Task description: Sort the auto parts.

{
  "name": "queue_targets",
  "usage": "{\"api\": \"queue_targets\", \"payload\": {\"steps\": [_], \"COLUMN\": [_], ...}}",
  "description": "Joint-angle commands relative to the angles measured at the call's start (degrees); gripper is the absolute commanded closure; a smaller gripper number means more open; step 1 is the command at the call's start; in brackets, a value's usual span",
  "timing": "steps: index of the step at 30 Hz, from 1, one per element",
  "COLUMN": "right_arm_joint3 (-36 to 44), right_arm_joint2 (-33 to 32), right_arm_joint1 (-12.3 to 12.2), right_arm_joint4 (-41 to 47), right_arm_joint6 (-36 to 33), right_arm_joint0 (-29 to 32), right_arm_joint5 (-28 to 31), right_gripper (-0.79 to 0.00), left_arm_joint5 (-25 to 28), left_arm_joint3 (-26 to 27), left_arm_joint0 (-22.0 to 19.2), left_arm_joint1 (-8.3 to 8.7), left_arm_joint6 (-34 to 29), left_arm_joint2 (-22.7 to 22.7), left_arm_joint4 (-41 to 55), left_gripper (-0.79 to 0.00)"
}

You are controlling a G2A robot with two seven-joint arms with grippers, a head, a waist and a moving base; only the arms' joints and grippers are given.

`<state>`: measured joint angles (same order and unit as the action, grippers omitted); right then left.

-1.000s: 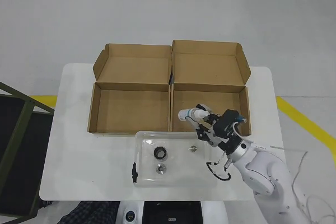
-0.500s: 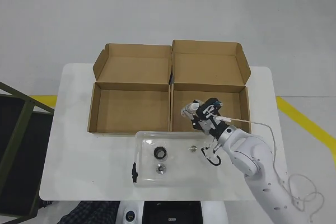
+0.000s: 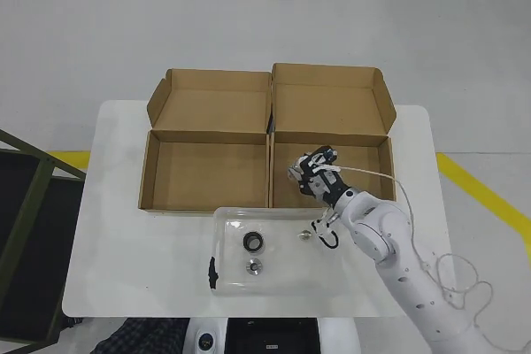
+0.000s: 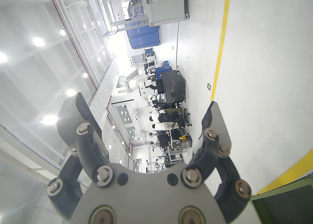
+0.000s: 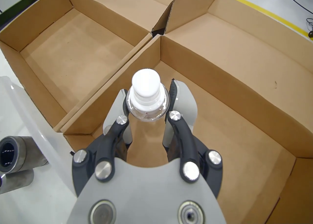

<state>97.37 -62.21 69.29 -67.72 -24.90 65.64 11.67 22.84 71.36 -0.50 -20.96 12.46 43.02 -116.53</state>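
Right gripper (image 5: 148, 94) squeezes a white-capped clear part (image 5: 146, 82) over the right cardboard box (image 5: 232, 122) just below it, so the drop-off step looks near; next it likely needs to go lower and let go gently.

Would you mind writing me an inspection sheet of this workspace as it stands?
Surface: white table bears left box, right box, both open cardboard, and clear tray.
Job's things: three metal parts in clear tray; white-capped part in right gripper over right box.
Clutter: small dark item at tray's edge, unclear.
Grippers: right gripper shut on white-capped part; left gripper open, empty.
Cables: white cable trails from right gripper.
Surroundings: yellow floor line, green frame.
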Motion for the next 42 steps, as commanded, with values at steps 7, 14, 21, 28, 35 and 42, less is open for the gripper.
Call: {"api": "queue_targets", "payload": {"steps": [7, 14, 21, 28, 35, 42], "right_arm_joint3": [-3.34, -5.27, -4.21, 2.38, 11.37, 21.03], "right_arm_joint2": [2.35, 3.27, 2.94, 0.32, -3.35, -6.92], "right_arm_joint1": [0.81, 1.27, 1.41, 0.93, -0.01, -1.32], "right_arm_joint4": [-0.81, -1.53, -1.8, -3.37, -1.14, -2.97], "right_arm_joint6": [-0.23, -0.42, -0.74, -1.05, -4.56, -8.88], "right_arm_joint0": [-2.34, -3.32, -3.14, -0.79, 2.65, 8.12], "right_arm_joint5": [-1.05, -1.49, -1.33, -1.42, 4.43, 10.98], "right_gripper": [-0.037, -0.311, -0.785, -0.785, -0.785, -0.785], "left_arm_joint5": [0.0, 0.0, 0.0, 0.0, 0.0, 0.0], "left_arm_joint3": [0.0, 0.0, 0.0, 0.0, 0.0, 0.0], "left_arm_joint0": [0.0, 0.0, 0.0, 0.0, 0.0, 0.0], "left_arm_joint1": [0.0, 0.0, 0.0, 0.0, 0.0, 0.0], "left_arm_joint6": [0.0, 0.0, 0.0, 0.0, 0.0, 0.0], "left_arm_joint2": [0.0, 0.0, 0.0, 0.0, 0.0, 0.0], "left_arm_joint4": [0.0, 0.0, 0.0, 0.0, 0.0, 0.0], "left_gripper": [-0.785, -0.785, -0.785, -0.785, -0.785, -0.785]}}
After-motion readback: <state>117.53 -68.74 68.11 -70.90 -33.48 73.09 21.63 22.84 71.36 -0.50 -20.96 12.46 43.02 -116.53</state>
